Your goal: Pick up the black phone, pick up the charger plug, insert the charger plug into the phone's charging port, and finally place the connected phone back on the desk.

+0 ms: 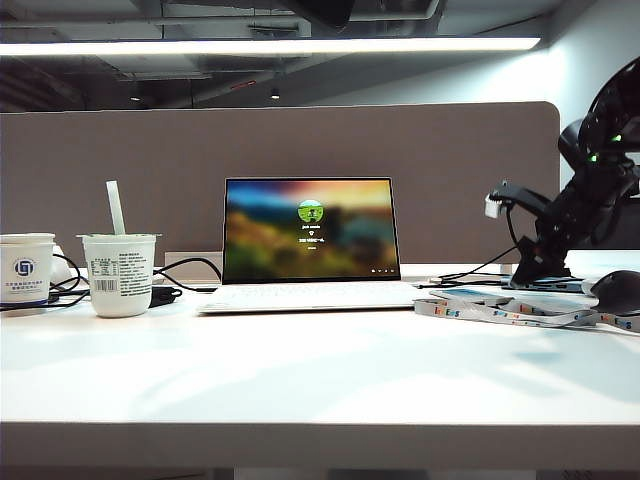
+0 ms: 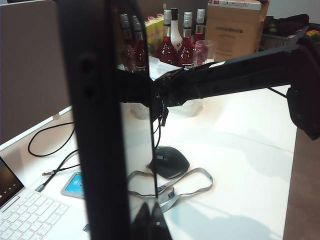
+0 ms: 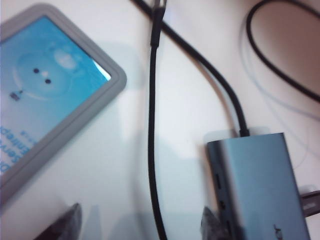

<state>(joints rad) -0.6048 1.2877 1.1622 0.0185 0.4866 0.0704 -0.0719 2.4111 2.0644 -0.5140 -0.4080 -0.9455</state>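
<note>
The black phone [image 2: 100, 125] stands upright close to the left wrist camera, a glossy dark slab with my left gripper [image 2: 150, 222] shut on its lower edge; its charging port cannot be made out. The left arm is out of the exterior view. My right gripper [image 3: 140, 227] hovers low over the desk [image 1: 300, 370] at the right [image 1: 535, 272], part open. The thin black cable [image 3: 151, 150] runs between its fingertips, apart from both. The charger plug [image 3: 155, 27] lies on the desk further along that cable.
A grey-blue hub [image 3: 260, 190] lies right beside one right fingertip, a grey-framed blue badge [image 3: 50, 90] beside the other. An open laptop [image 1: 310, 235] sits mid-desk, two white cups [image 1: 118, 275] at the left, a black mouse [image 2: 170, 162] and lanyard [image 1: 520, 315] at the right.
</note>
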